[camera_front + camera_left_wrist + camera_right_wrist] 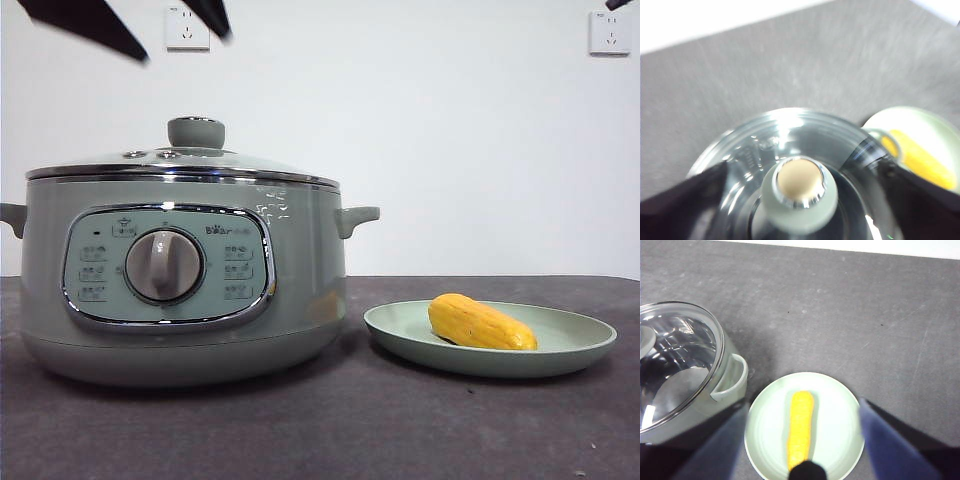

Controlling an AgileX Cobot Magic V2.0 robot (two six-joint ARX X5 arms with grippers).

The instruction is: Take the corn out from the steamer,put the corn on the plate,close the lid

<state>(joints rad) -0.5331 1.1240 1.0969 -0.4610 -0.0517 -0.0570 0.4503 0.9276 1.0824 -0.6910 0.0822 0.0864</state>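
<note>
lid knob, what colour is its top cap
Beige cap on the pale-green lid knob, clearest in the left wrist view.

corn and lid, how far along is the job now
The job looks essentially finished. The corn lies on the plate, and the lid sits on the steamer. Nothing is in hand: the left gripper hangs open above the lid knob, and the right gripper is open over the plate. What seems left is only pulling both arms away.

Dark grey desk [450, 430], matte surface. Pale-green steamer [180, 290] sits directly on it. Pale-green plate [580, 345] sits just beside the steamer, not touching.
</note>
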